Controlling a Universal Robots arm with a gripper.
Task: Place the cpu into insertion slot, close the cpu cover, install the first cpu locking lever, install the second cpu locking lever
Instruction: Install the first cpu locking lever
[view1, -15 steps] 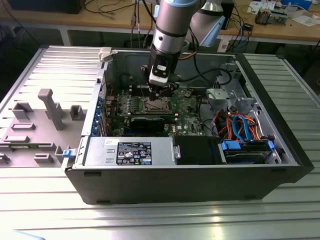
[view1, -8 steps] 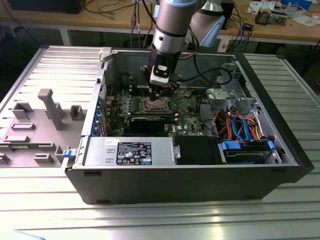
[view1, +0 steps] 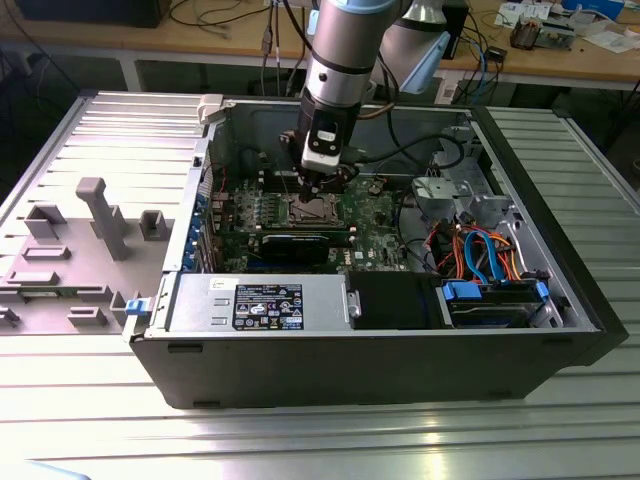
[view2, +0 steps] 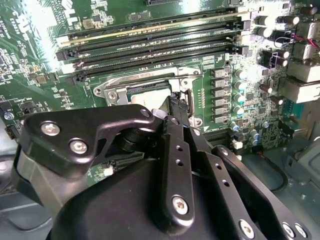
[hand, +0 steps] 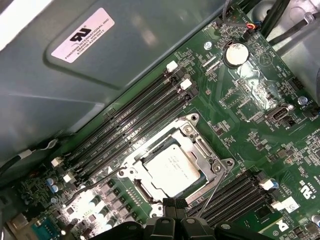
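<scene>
Wire, thin springy steel and likely slippery: the locking lever (hand: 212, 191) should be pushed near its bent end, not pinched. The cpu (hand: 172, 167) lies in the insertion slot (view1: 312, 208), at 12 o'clock from the black card (view1: 295, 243) in the exterior view, the cpu cover (hand: 200, 145) down over it. The gripper (hand: 173, 204) hovers just beside, fingers (hand: 167, 206) together

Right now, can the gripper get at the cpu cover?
Probably yes: the gripper hangs close beside the cover, and nothing lies between them.
</scene>
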